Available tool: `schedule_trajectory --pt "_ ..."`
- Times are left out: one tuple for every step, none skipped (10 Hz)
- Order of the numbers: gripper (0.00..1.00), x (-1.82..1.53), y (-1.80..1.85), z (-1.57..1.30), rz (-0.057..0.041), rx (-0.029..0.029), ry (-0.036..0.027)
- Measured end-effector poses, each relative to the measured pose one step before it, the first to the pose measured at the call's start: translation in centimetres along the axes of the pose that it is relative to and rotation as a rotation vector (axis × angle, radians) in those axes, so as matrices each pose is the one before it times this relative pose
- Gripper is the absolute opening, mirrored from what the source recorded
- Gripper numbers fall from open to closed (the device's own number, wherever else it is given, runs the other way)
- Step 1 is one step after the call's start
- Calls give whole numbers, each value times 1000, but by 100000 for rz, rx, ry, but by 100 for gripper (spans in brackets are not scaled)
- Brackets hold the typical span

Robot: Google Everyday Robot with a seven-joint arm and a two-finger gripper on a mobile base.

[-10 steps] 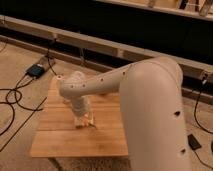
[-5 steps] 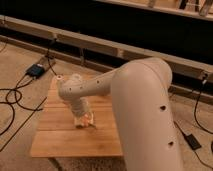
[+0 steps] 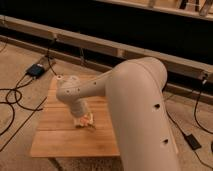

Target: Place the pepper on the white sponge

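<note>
Pepper (image 3: 88, 119) sits low over white sponge (image 3: 81, 121) (mid-table), gripper (image 3: 85, 116) closed on it — likely about to release.

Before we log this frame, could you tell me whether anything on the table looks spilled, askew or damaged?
Nothing stands out. The gripper is low over the wooden table, right at the white sponge and the pepper.

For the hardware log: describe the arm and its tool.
The arm is smooth, off-white and bulky, built of rounded tubular segments with small dark holes in the shell. No cables or markings show. Its tool hangs low over the wooden table, mostly hidden behind the wrist.
</note>
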Motion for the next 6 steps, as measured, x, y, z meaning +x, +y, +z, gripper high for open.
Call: schedule_trajectory --pt "7 53 126 84 -520 244 52" --pt "17 31 188 65 -540 79 56" --pt "25 -33 216 4 -388 -99 -18" --pt "39 -96 290 -35 -444 -150 -27" --pt "47 -38 128 -32 -146 -136 -22" --pt "57 -58 72 -46 -61 -62 -56"
